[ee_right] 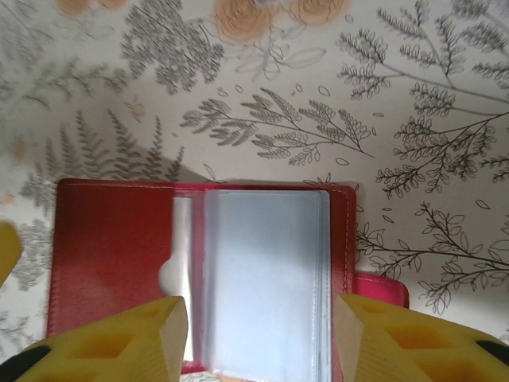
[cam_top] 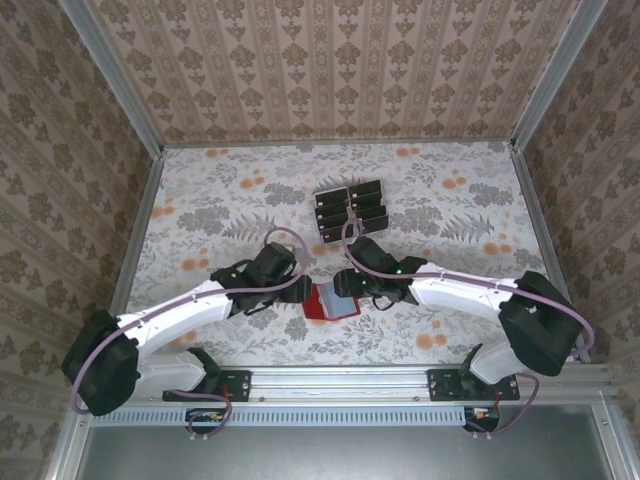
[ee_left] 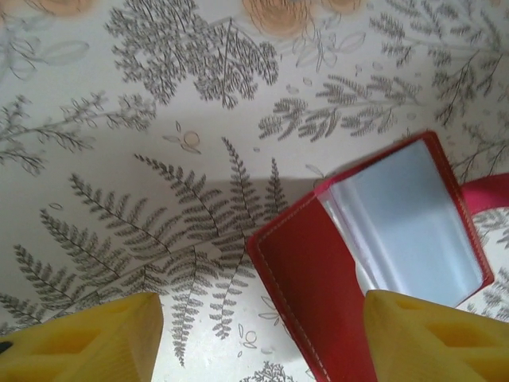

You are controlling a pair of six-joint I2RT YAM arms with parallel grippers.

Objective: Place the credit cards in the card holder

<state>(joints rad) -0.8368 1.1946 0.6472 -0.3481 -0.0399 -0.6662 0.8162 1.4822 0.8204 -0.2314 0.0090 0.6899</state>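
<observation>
Brown patterned wallpaper closes in three sides of a table [cam_top: 200, 200] covered in a pale cloth printed with grey ferns and orange blossoms. From the overhead camera, my two arms reach in from the near edge and meet at the middle. The card holder [cam_top: 330, 300] lies there, open and flat, a red square with a pale panel on its right half. My left pincer [cam_top: 297, 292] sits at its left edge and my right pincer [cam_top: 352, 288] at its right. The credit cards [cam_top: 350, 210] lie farther back, a tight cluster of small black rectangles in two rows, well apart from the holder; from this height I cannot count them for sure. In my left wrist camera, my left pincer [ee_left: 262, 318] is spread, its yellow fingers [ee_left: 87, 342] wide in the lower corners with nothing pinched between them. The card holder [ee_left: 398, 215] lies tilted across the right side, red cover nearest me, clear grey-blue pockets fanned beyond it, and the snap tab [ee_left: 489, 191] poking out at the right edge. In my right wrist camera, my right pincer [ee_right: 258, 318] is spread as well, its fingers [ee_right: 413, 342] hovering either side of the pockets and gripping nothing. The card holder [ee_right: 111, 255] lies square below me, with the pockets in the middle and the tab [ee_right: 382, 288] at its right.
</observation>
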